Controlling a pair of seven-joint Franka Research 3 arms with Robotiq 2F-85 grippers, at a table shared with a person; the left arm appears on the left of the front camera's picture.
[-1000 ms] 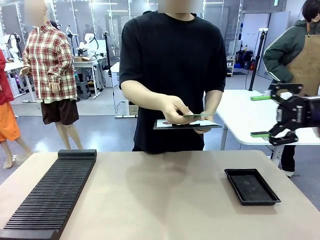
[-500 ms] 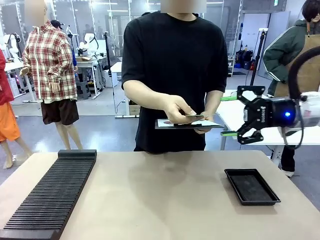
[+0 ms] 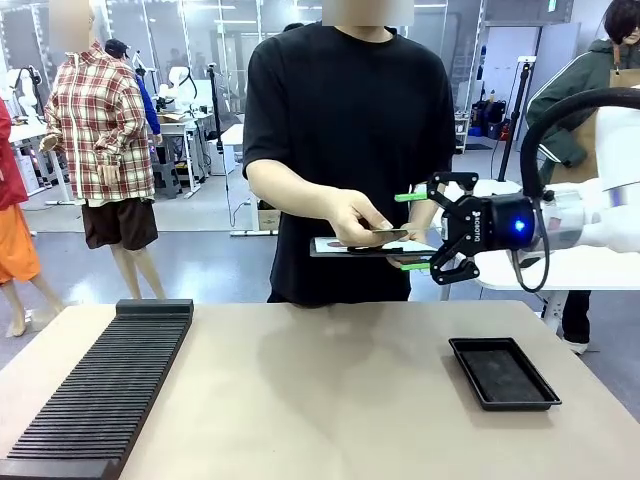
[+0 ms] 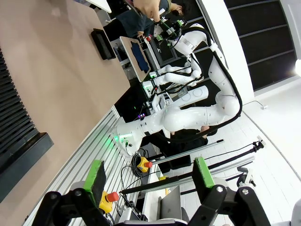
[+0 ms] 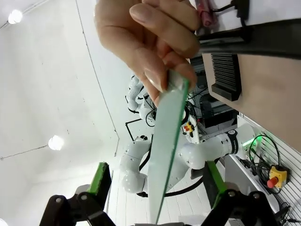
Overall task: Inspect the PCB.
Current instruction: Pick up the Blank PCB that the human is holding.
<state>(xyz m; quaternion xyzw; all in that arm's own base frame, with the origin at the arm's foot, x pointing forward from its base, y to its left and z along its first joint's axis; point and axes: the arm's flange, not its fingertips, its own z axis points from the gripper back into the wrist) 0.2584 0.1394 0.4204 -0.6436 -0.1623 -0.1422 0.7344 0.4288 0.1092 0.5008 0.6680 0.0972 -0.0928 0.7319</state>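
The person across the bench [image 3: 320,400] is pinching a green circuit board [image 3: 390,234] in one hand [image 3: 355,218], holding it just above a dark clipboard [image 3: 340,249]. The right gripper [image 3: 403,232] is hovering at the board's free end, its fingers [image 5: 99,178] spread wide, one on each side of the board and touching nothing. The left gripper [image 4: 148,181] is also standing spread, grasping nothing. A black tray [image 3: 503,373] is lying on the bench.

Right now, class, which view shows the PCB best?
Right wrist view: the PCB is close, pinched by a hand. Front view: a thin sliver. Left wrist view: too small to tell.
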